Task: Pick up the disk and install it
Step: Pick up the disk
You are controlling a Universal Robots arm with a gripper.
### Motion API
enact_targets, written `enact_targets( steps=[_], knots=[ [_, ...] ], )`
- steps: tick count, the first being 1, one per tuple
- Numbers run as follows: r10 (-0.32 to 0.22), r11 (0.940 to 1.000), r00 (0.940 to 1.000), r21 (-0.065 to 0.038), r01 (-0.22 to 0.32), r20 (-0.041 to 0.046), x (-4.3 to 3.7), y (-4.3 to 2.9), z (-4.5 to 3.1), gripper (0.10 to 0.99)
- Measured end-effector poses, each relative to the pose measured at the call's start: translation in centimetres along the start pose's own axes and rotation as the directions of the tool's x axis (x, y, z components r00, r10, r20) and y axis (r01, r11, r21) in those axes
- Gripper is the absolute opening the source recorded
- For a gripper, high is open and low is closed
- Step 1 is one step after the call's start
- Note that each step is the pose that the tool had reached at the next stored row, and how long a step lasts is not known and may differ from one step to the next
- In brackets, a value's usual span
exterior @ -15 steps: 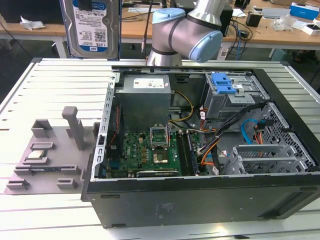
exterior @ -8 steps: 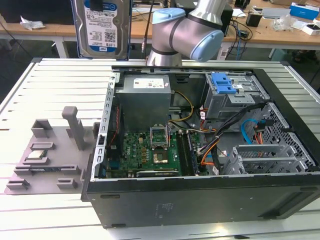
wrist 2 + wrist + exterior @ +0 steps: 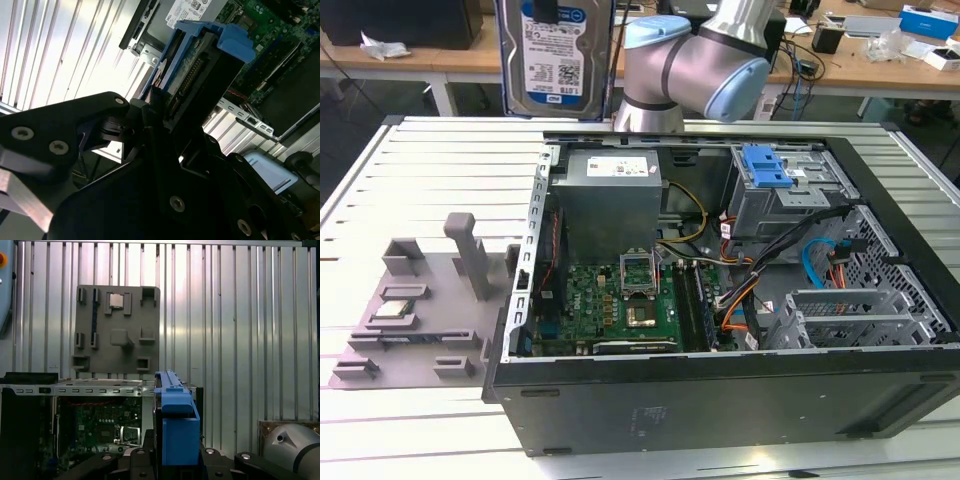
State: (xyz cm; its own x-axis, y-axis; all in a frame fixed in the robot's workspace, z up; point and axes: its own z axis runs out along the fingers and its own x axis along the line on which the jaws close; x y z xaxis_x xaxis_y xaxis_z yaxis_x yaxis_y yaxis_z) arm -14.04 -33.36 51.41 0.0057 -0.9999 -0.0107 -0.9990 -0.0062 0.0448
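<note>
The silver disk (image 3: pixel 556 62) has blue rails (image 3: pixel 176 430).

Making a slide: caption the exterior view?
Robot arm holds the disk upright in the air near the open computer case.

Silvery metal on the disk (image 3: pixel 557 60) — smooth blue plastic edging.

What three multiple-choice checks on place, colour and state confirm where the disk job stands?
1. Where is the disk? A) on the grey tray B) seated in the drive cage C) in the air near the open computer case
2. Its side rails are: A) blue B) red C) yellow
3. The gripper is: A) open, empty B) shut on the disk C) shut on a chip
Answers: 1 C, the exterior view shows it raised beyond the case; 2 A, blue in both wrist views; 3 B, it clamps the disk's sides.
</note>
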Motion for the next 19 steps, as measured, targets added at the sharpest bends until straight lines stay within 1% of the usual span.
enact_targets(
  steps=[3,5,7,9,11,13,14,19],
  knots=[
    [0.0,1.0,1.0,0.0,0.0,-0.0001,0.0,-0.75,-0.03,0.361],
    [0.0,1.0,1.0,0.0,0.0,0.0,0.01,-1.59,-0.06,0.361],
    [0.0,1.0,1.0,0.0,0.0,-0.0001,0.01,-2.68,-0.1,0.361],
    [0.0,1.0,1.0,0.0,0.0,0.0,0.02,-3.32,-0.12,0.361],
    [0.0,1.0,1.0,0.0,0.0,-0.0001,0.02,-4.14,-0.16,0.361],
    [0.0,1.0,1.0,0.0,0.0,-0.0001,0.02,-4.72,-0.18,0.361],
    [0.0,1.0,1.0,0.0,0.0,-0.0001,0.03,-5.44,-0.21,0.361],
    [0.0,1.0,1.0,0.0,0.0,-0.0001,0.04,-6.77,-0.25,0.361]
  ],
)
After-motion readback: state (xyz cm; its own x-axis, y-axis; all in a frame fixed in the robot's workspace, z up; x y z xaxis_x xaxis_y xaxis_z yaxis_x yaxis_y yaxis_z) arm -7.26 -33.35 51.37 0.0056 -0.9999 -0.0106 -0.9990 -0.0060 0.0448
